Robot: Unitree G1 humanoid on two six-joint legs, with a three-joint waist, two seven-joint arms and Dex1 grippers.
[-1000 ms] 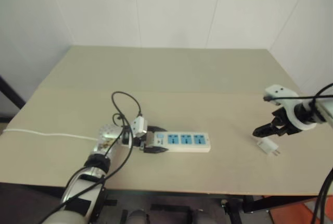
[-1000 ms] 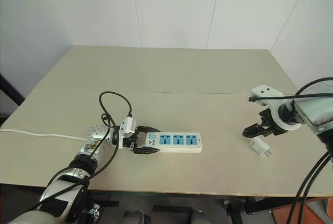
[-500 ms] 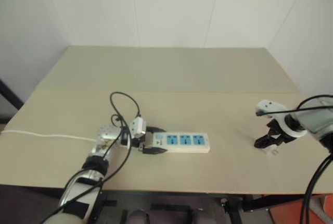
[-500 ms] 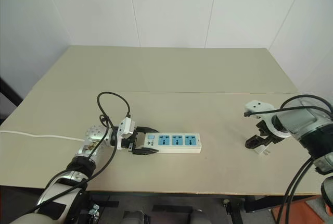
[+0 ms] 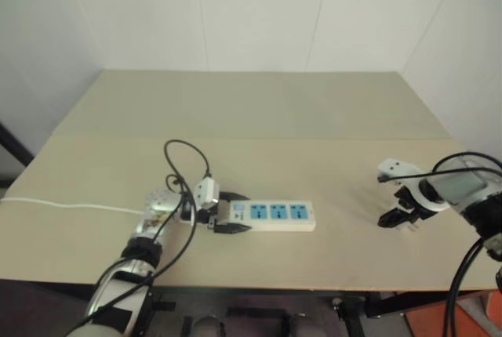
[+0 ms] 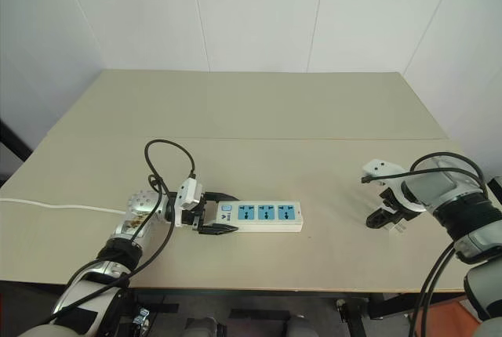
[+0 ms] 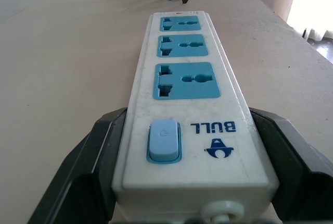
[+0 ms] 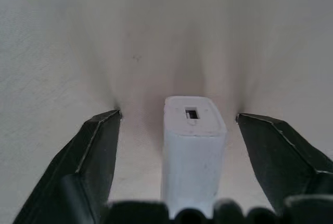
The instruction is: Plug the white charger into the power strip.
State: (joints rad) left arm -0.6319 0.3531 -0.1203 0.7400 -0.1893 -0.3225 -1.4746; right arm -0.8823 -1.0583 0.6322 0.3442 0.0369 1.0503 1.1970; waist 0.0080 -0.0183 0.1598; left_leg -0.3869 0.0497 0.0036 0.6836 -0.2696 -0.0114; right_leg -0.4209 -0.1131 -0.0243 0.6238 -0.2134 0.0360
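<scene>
- The right gripper points steeply down at the table, its two black fingers spread apart with gaps on both sides of what sits between them
- The white charger lies on the table between those fingers, touching neither fingertip in the right wrist view; a small dark slot shows on the end facing away from the claw
- From the head views the right gripper stands at the table's right side, near the front edge, with the charger tucked just under and beside its fingertips
- The left gripper lies low on the table and points rightward, fingers set wide around the switch end of the power strip; each finger sits tight against a long side of the strip
- The strip stretches away from the left claw toward the right one, three blue socket faces up, a blue switch nearest the claw
- The strip and the charger are well apart, with bare tabletop between them
- A thin white cord runs off to the left behind the left claw
</scene>
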